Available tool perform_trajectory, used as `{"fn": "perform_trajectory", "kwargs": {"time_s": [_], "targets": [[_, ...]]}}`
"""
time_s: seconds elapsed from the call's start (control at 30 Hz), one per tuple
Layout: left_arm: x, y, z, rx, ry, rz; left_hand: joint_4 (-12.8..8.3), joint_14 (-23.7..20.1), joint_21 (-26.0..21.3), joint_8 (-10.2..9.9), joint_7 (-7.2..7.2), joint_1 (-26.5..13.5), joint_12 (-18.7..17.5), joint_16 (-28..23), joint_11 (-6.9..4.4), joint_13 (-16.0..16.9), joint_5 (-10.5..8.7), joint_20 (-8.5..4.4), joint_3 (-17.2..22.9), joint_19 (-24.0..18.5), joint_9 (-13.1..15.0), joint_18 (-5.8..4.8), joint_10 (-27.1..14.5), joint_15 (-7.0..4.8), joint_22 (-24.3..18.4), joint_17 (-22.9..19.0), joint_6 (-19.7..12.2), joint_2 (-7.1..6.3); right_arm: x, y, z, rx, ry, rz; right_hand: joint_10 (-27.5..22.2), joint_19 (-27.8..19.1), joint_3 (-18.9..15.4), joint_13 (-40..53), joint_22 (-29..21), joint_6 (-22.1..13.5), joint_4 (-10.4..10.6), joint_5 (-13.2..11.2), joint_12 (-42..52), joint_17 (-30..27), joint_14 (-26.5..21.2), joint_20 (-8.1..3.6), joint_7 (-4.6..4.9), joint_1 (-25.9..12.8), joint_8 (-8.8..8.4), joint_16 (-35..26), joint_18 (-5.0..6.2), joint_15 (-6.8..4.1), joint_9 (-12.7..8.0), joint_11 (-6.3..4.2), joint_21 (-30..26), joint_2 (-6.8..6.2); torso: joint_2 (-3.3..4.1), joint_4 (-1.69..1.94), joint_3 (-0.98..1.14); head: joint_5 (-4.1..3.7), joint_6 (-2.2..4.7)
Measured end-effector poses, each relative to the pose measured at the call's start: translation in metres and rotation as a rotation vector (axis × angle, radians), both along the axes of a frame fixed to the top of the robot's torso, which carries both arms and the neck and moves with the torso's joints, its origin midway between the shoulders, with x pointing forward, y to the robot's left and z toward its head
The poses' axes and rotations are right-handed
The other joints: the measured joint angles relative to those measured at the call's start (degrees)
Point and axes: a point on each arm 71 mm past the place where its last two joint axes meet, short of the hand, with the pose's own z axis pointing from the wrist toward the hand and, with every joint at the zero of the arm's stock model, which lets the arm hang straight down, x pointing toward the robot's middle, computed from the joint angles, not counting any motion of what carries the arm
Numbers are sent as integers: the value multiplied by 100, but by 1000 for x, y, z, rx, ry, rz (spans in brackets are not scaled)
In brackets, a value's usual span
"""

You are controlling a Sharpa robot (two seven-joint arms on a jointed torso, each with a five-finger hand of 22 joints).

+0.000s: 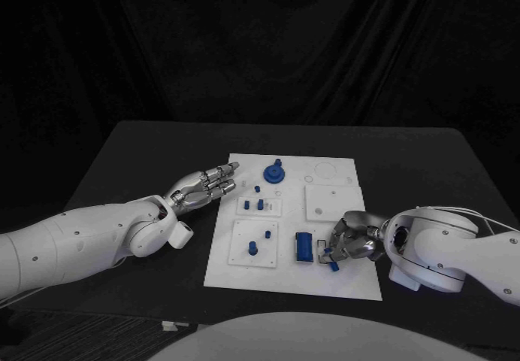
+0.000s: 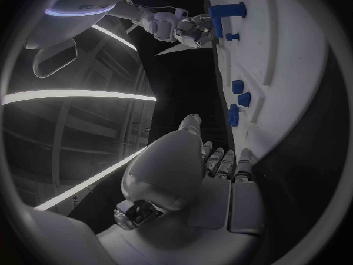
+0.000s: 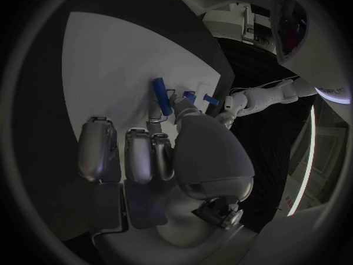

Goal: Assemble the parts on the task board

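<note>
The white task board lies mid-table. A thick blue block lies on its lower middle. My right hand sits at the board's right side, and its thumb and a finger pinch a small blue peg at one end. The peg shows under that hand's fingers. My left hand hovers at the board's upper left edge, fingers stretched out and holding nothing. A blue round part with a peg stands near the board's far edge. The left wrist view shows the block beside my right hand.
Small blue pegs stand on a raised plate near my left hand, and another peg stands on the lower left plate. The board's right half carries blank white plates. Black table surrounds the board.
</note>
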Motion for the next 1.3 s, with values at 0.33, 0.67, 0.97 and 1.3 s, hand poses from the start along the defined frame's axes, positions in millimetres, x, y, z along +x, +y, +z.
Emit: {"fn": "perform_trajectory", "kwargs": {"time_s": [0.33,0.67,0.97,1.3], "targets": [[0,0,0,0,2,0,-15,8,0,0,0,0,0,0,0,0,0,-1,15,0,-1,0,0,7,1,1,0,0,0,-1,0,20,-9,-11,-21,-20,542,0,0,161,32,941,0,28,2,-20,103,-20,-187,0,0,-1,-145,-20,11,-34,0,0,1,16,0],[0,0,-1,1,3,0,-39,7,0,0,24,0,0,0,0,0,0,15,40,-17,-1,0,0,7,3,-3,-20,0,-2,-6,2,65,4,-73,-21,-20,766,4,-1,181,84,1128,0,31,1,-20,124,-168,-327,0,0,-1,-187,-20,26,-68,-1,1,1,30,0],[0,0,-1,2,4,0,-47,7,0,0,132,0,23,0,0,2,0,13,79,-16,-1,0,0,7,4,-3,-9,0,-1,-8,4,106,87,-149,-21,-20,924,4,0,211,178,1037,0,31,1,-20,154,-311,-383,0,0,-1,-221,-20,26,-31,-1,-1,1,12,0],[0,0,-1,2,6,0,-47,7,0,23,184,0,22,0,0,6,0,12,79,-14,4,0,0,7,4,-2,42,0,1,-5,0,105,171,-199,-21,-21,1019,3,3,233,273,676,0,3,1,-20,175,-528,-415,0,0,-1,-185,-20,26,-10,-4,-1,1,16,0]]}}
